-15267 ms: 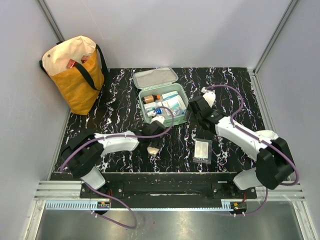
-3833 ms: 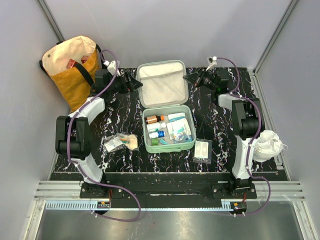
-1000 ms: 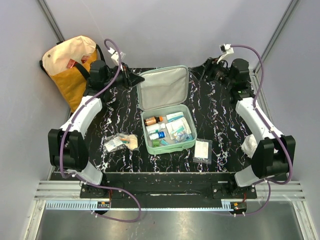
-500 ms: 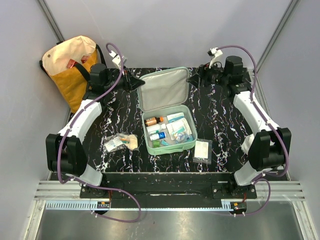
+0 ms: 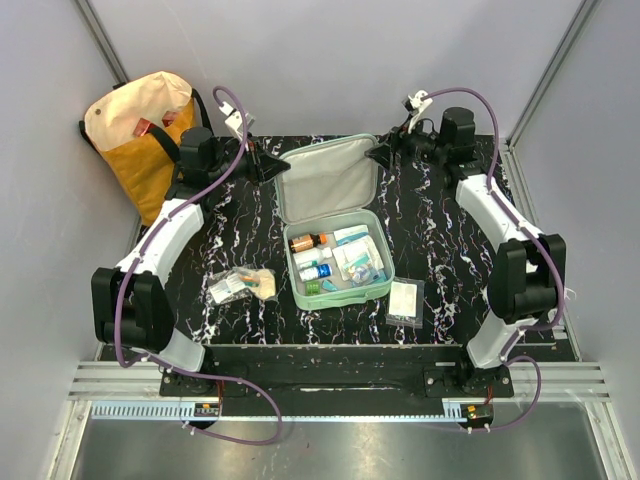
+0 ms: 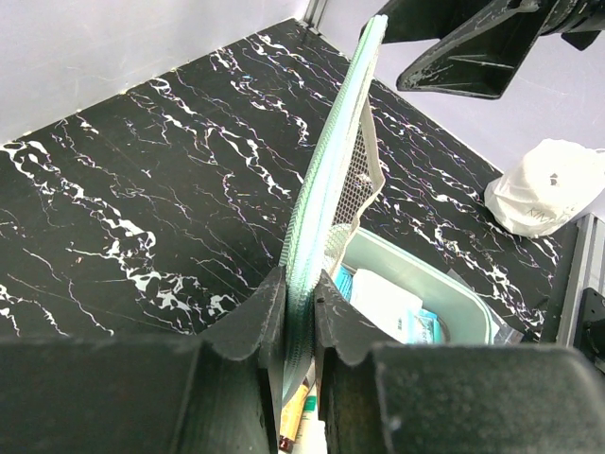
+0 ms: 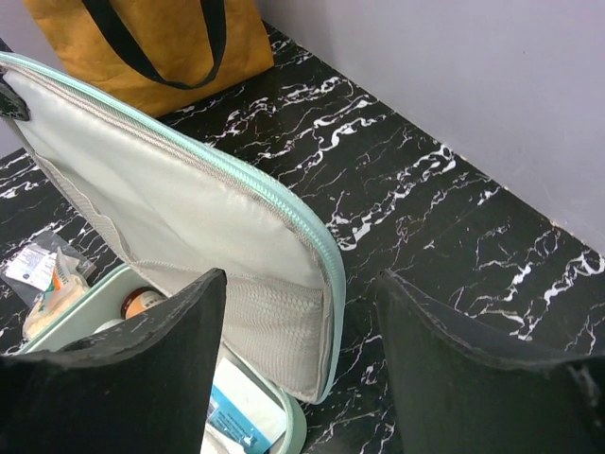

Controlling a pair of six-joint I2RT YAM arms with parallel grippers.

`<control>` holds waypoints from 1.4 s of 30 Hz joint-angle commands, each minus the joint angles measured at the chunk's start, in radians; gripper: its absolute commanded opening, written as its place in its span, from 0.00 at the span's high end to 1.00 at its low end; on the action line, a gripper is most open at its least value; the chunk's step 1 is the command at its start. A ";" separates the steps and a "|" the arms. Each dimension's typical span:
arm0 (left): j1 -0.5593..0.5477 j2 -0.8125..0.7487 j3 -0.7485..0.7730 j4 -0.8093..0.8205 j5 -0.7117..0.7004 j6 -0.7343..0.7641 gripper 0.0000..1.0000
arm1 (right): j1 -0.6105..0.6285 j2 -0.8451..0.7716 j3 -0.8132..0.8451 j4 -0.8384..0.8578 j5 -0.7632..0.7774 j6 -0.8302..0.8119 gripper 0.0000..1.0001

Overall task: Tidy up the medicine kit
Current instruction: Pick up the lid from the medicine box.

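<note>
As the lid (image 5: 325, 182) comes up from lying flat on the tabletop (image 5: 240, 215) to standing near upright over the tray, the medicine kit (image 5: 345, 296) sits mid-tabletop, open, with bottles (image 5: 305, 241) and packets inside. Grip check: left jaws clenched on the lid's left rim, clear in the left wrist view. The right jaws are released and spread wide. They have swung in toward the lid's far right corner over the last second; not gripping, contact can't be told. Reads as the closing phase, lid being folded over the tray. A clear packet (image 5: 405, 300) just right of the kit and a wrapped bundle (image 5: 243, 285) to its left remain outside, so packing looks incomplete if they belong in.
</note>
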 commanded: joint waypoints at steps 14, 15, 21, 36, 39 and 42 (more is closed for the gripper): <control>-0.018 0.001 0.011 -0.100 0.059 0.021 0.88 | 0.036 0.035 0.054 0.163 -0.075 0.037 0.79; -0.018 0.001 0.011 -0.100 0.050 0.022 0.84 | 0.034 0.022 0.035 0.169 -0.069 0.032 0.85; -0.018 -0.032 -0.014 -0.077 -0.059 0.005 0.36 | 0.034 -0.066 -0.124 0.238 -0.064 -0.060 1.00; -0.026 -0.361 -0.096 -0.020 -0.244 -0.050 0.01 | 0.040 -0.203 -0.367 0.364 -0.061 -0.164 1.00; -0.053 -0.430 -0.119 -0.026 -0.155 -0.010 0.01 | 0.051 -0.240 -0.394 0.337 -0.032 -0.172 1.00; -0.058 -0.473 -0.147 -0.031 -0.022 0.014 0.01 | 0.059 -0.275 -0.442 0.340 -0.012 -0.183 1.00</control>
